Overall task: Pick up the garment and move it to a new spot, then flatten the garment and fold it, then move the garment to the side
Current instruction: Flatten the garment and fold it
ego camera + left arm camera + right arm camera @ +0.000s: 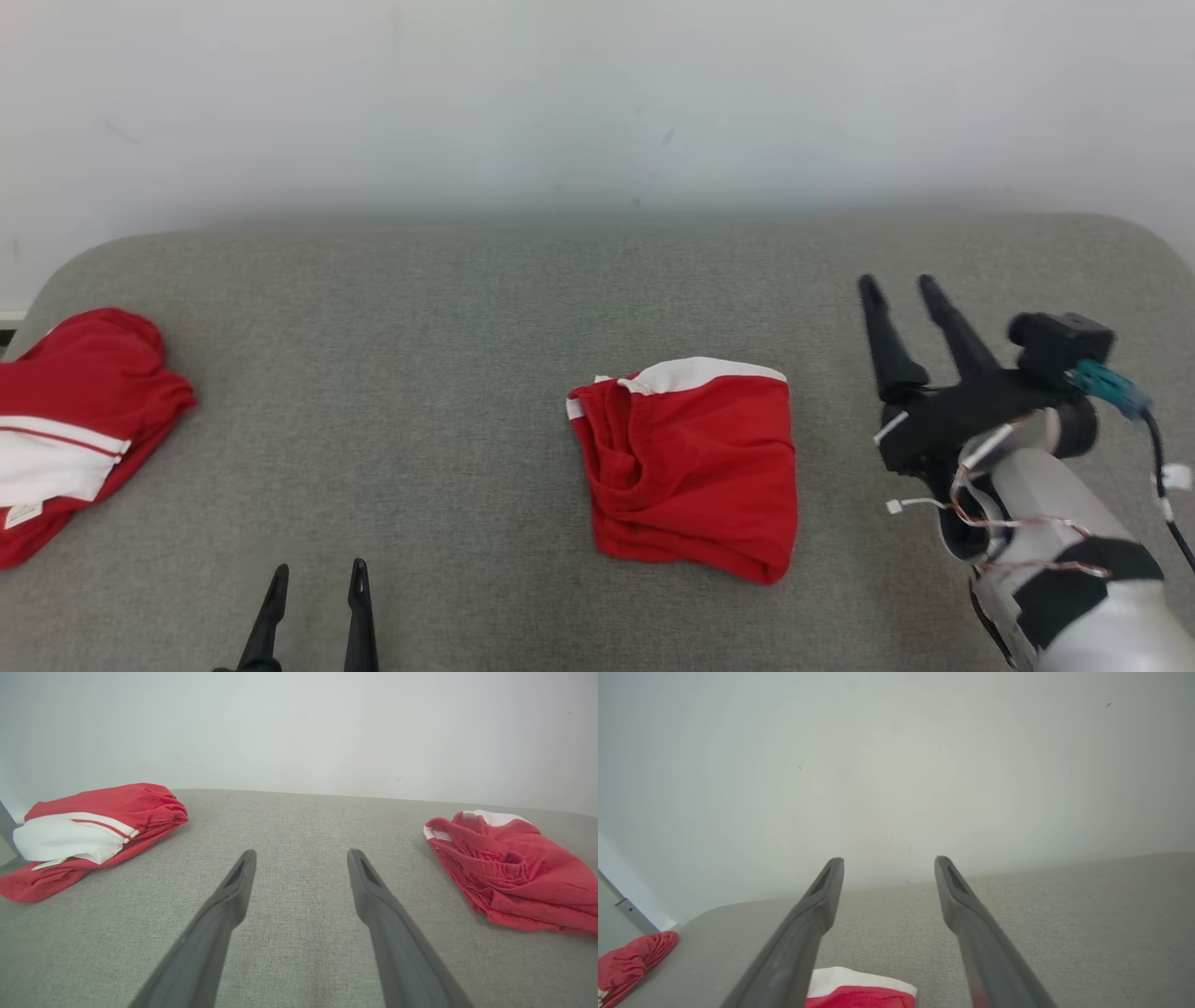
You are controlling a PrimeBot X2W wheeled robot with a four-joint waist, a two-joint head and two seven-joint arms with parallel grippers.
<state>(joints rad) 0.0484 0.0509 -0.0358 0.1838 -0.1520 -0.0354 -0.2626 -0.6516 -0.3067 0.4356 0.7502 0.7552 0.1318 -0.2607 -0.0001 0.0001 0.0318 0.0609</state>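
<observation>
Near the middle of the grey fabric-covered counter [420,308], slightly right of centre, lies the garment [691,467]: red, folded into a compact, roughly square bundle. A white band runs along its far edge, and creases and a gathered fold show on its left side. It lies flat and nothing touches it. Right pincer [898,282] hovers just right of the garment, clear of it, fingers spread and pointing to the far edge, nothing between them. Left pincer [318,567] sits at the near edge, well left of the garment, also spread and empty. A second red and white garment [65,429] lies bunched at the counter's left end, well apart from the first. A plain white wall [560,93] stands behind the counter, whose far corners are rounded. Bare fabric spans the stretch between the two garments, the whole far strip, and the right end beyond the right pincer.
</observation>
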